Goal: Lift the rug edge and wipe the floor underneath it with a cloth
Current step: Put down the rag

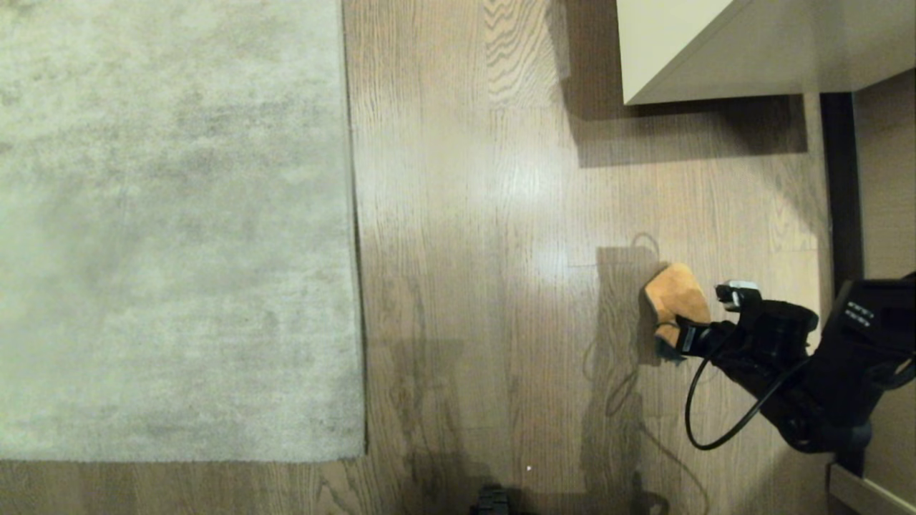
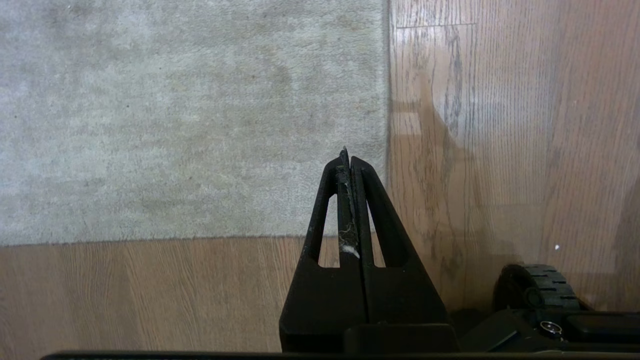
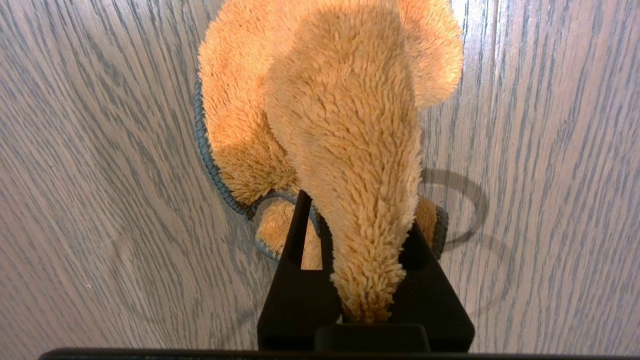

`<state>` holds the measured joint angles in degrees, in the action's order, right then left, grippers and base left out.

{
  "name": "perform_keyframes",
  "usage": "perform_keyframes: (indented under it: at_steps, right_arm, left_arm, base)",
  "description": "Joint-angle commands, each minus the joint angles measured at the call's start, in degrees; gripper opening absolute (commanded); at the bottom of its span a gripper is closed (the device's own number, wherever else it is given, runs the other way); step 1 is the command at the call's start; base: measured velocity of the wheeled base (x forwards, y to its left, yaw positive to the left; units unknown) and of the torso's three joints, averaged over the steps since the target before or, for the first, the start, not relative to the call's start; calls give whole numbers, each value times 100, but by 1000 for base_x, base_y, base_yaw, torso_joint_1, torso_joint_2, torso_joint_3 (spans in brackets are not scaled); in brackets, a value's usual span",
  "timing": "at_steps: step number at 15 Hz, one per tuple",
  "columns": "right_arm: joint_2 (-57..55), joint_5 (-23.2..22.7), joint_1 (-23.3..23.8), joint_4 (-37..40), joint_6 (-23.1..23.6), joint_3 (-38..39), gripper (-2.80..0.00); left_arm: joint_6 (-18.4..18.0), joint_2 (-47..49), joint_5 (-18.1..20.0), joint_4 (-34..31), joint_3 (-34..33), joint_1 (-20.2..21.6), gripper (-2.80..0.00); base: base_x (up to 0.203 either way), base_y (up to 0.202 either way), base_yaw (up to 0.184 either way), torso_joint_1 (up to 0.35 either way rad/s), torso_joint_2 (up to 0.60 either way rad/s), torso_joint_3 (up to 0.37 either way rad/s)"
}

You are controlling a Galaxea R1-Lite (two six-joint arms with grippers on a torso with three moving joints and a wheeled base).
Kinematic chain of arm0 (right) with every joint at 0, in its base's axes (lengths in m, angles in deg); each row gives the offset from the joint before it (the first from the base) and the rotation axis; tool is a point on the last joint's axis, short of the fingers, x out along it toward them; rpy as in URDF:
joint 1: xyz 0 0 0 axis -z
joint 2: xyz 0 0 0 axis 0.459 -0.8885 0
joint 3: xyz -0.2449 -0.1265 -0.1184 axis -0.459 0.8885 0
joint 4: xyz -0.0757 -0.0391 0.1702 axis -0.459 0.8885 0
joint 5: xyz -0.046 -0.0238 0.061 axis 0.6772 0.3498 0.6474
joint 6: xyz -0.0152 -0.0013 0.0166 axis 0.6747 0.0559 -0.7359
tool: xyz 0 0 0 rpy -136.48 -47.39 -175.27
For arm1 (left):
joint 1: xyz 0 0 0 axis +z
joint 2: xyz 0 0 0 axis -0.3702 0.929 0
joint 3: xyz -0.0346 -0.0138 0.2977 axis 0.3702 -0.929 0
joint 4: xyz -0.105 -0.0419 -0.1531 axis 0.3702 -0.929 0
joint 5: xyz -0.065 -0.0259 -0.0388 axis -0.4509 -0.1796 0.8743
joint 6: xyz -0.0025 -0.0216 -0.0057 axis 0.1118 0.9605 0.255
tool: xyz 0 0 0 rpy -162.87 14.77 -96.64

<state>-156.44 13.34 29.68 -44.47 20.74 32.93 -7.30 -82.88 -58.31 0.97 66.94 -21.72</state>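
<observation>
Rug edge [image 1: 354, 214] lies flat at nine o'clock, unlifted, floor [image 1: 465, 214] beneath unwiped. Right tool [image 1: 673, 336], at four o'clock, is clamped on the orange cloth [image 1: 676, 293]. Left tool [image 2: 348, 165], fingers together, empty, hovers over the rug corner.

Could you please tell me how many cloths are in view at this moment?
1. The orange cloth is clamped in the right hand over the bare floor, well apart from the rug edge. Others may lie out of view.
</observation>
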Motion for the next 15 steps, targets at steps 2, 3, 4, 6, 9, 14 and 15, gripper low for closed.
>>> perform_keyframes:
  at_steps: [2,3,4,6,9,14,15]
  right_arm:
    - [3,-3,10,-41,-5,-4,-280]
    - [-6,-3,1,-41,-5,-4,-280]
    - [-6,1,6,-45,-5,5,-280]
    - [-15,24,1,-147,35,13,0]
    - [29,50,27,-147,82,30,0]
    - [205,50,25,-671,83,247,0]
    - [296,50,27,-719,105,325,0]
  left_arm:
    - [3,9,0,1,0,0,-280]
    - [3,9,0,1,0,0,-280]
    - [3,9,0,1,0,0,-280]
    - [3,9,0,1,0,0,-280]
    - [3,9,0,1,0,0,-280]
    - [3,9,0,1,0,0,-280]
    - [3,9,0,1,0,0,-280]
  base:
    - [0,0,0,0,0,0]
    - [0,0,0,0,0,0]
    - [0,0,0,0,0,0]
    - [0,0,0,0,0,0]
    - [0,0,0,0,0,0]
    - [0,0,0,0,0,0]
    - [0,0,0,0,0,0]
